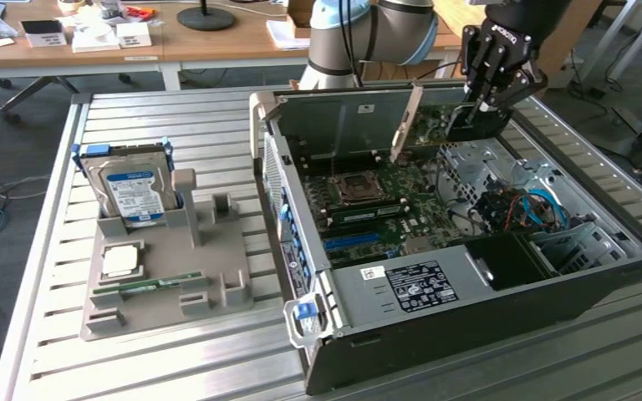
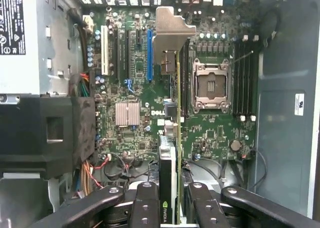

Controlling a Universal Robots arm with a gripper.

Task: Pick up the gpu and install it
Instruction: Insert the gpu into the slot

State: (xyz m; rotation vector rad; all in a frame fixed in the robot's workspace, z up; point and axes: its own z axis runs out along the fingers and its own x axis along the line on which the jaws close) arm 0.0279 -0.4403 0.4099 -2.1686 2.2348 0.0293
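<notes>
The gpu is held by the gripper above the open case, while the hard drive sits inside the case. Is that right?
Not quite. The hard drive stands upright in the gray holder, outside the case, as the exterior view shows. The gripper does hold the gpu above the open case.

Table (image 1: 165, 125) — ribbed metal, gripper (image 1: 494, 102) — matt black
</notes>
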